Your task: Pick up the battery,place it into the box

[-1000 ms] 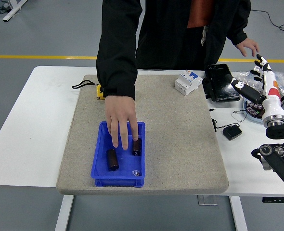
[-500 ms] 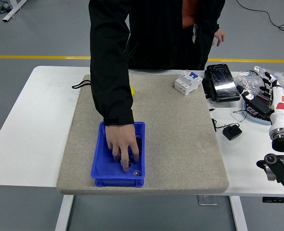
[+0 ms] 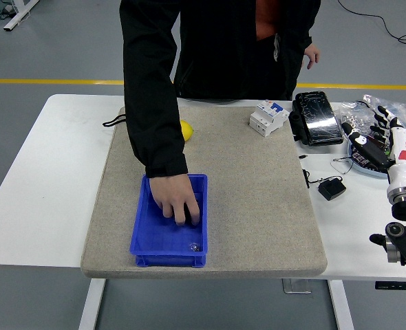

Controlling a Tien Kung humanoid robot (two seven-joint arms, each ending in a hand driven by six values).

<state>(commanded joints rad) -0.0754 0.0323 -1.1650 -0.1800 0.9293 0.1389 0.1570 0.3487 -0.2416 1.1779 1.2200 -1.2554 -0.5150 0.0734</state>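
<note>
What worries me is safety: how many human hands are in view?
2: one hand reaches inside the blue box; the other hand hangs beside the person's hip, beyond the table's far edge.

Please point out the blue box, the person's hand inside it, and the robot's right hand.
blue box (image 3: 143,237): head view, bare floor.
person's hand (image 3: 176,200): head view, back of hand.
right hand (image 3: 390,135): head view, palm, fingers relaxed.

Grey felt mat (image 3: 258,199) covers the white surface (image 3: 45,179). Yellow object (image 3: 186,130) on mat; white circuit breaker (image 3: 268,117) at far edge. Small black adapter (image 3: 332,188) right of mat.

Grey floor (image 3: 51,41) with yellow line (image 3: 45,81) behind.
</note>
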